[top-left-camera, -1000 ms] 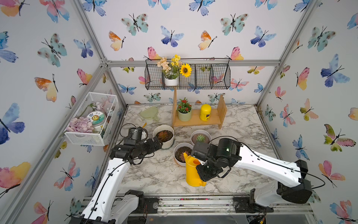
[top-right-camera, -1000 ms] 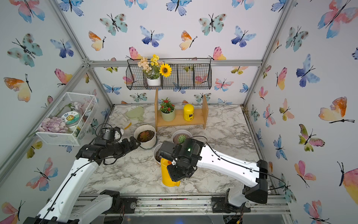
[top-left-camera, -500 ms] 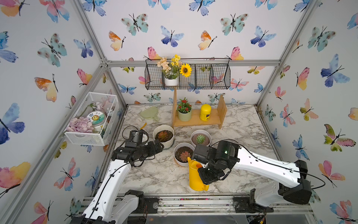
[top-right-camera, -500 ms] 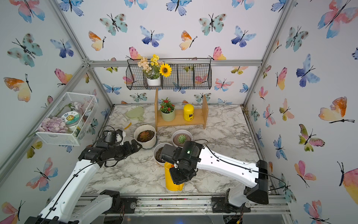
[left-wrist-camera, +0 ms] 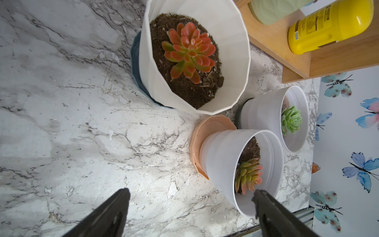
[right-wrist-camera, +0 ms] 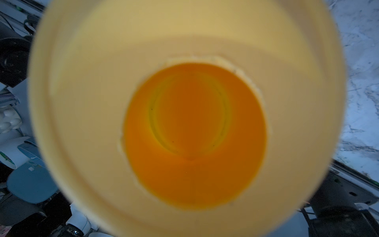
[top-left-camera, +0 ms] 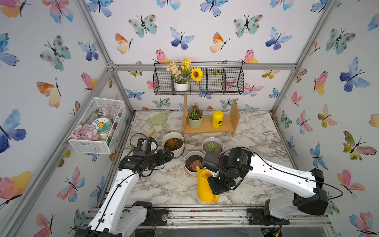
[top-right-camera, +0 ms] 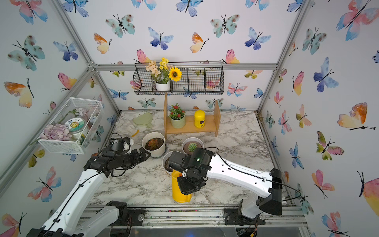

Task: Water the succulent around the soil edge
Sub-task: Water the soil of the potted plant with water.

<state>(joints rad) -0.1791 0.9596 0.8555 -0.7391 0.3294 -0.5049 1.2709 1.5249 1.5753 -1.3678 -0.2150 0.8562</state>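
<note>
Right wrist view looks straight into the yellow watering can point(right-wrist-camera: 86, 123), upright near the worktop point(top-left-camera: 164, 188) front edge, right hand point(top-left-camera: 213, 181) closed on it. Judged light, rigid, sloshing; best carried by its handle. Left hand point(left-wrist-camera: 190, 197) open, empty. Beyond it the succulent point(left-wrist-camera: 188, 49), brittle-leaved, in the cream pot point(left-wrist-camera: 229, 41); soil edge point(left-wrist-camera: 184, 92) loose. A second ago the can was already about upright, beside the pink rosette's pot
</note>
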